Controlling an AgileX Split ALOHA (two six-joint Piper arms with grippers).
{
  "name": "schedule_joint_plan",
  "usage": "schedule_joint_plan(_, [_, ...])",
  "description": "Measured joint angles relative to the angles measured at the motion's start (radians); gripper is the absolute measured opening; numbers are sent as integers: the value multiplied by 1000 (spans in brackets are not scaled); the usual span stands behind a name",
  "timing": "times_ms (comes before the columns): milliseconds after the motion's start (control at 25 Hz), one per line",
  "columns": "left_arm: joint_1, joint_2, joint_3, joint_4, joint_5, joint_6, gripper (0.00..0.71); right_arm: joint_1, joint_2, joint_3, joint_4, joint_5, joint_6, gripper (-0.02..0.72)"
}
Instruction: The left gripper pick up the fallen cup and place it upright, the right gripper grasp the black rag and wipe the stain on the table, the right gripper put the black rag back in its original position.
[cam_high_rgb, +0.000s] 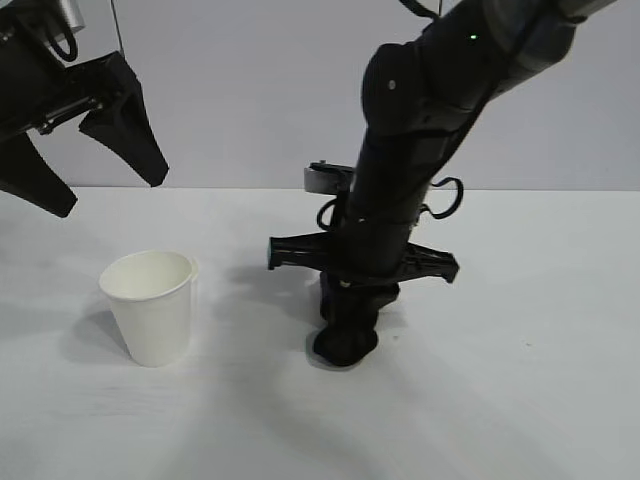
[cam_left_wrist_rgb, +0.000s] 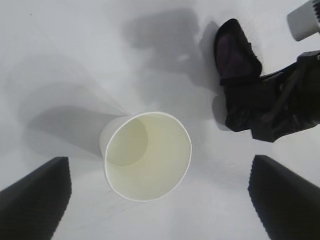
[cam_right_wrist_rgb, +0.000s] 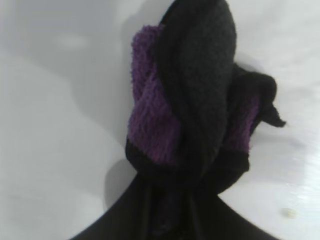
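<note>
The white paper cup (cam_high_rgb: 150, 305) stands upright on the white table (cam_high_rgb: 520, 380) at the left; the left wrist view looks down into its mouth (cam_left_wrist_rgb: 147, 155). My left gripper (cam_high_rgb: 95, 165) hangs open and empty above the cup, clear of it. My right gripper (cam_high_rgb: 350, 320) points straight down at the table's middle, shut on the black rag (cam_high_rgb: 345, 343), which is pressed on the tabletop. The rag's black and purple folds fill the right wrist view (cam_right_wrist_rgb: 192, 110) and show in the left wrist view (cam_left_wrist_rgb: 235, 55). The stain is hidden; a tiny droplet (cam_right_wrist_rgb: 287, 212) lies beside the rag.
The right arm (cam_high_rgb: 420, 130) reaches down from the upper right over the table's middle. A grey wall stands behind the table's far edge (cam_high_rgb: 560, 190).
</note>
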Motion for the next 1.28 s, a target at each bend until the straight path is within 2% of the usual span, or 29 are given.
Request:
schedule_joint_plan(240, [0, 0, 0, 0, 0, 0, 693, -116, -127, 238, -105, -111, 35, 73])
schedule_joint_plan(400, [0, 0, 0, 0, -1, 0, 693, -199, -149, 291, -153, -132, 38, 73])
schedule_joint_plan(560, [0, 0, 0, 0, -1, 0, 693, -247, -168, 298, -161, -133, 40, 83])
schedule_joint_plan(600, [0, 1, 0, 0, -1, 0, 693, -248, -174, 302, -161, -133, 40, 123])
schedule_joint_plan(640, [0, 1, 0, 0, -1, 0, 693, -249, -183, 307, -161, -128, 40, 200])
schedule_joint_plan(720, [0, 1, 0, 0, -1, 0, 693, -249, -209, 320, -151, -98, 38, 426])
schedule_joint_plan(760, [0, 2, 0, 0, -1, 0, 693, -249, -226, 326, -141, -82, 31, 534])
schedule_joint_plan(800, [0, 2, 0, 0, -1, 0, 693, -249, -254, 328, -129, -70, 21, 599])
schedule_joint_plan(840, [0, 2, 0, -1, -1, 0, 693, -249, -288, 330, -111, -66, 16, 628])
schedule_joint_plan(920, [0, 2, 0, -1, -1, 0, 693, -249, -359, 330, -57, -65, -4, 646])
schedule_joint_plan(1160, [0, 2, 0, -4, -4, 0, 693, -249, -510, 330, 202, -57, -153, 652])
schedule_joint_plan(1280, [0, 2, 0, -4, -10, 0, 693, -249, -517, 332, 245, -54, -187, 652])
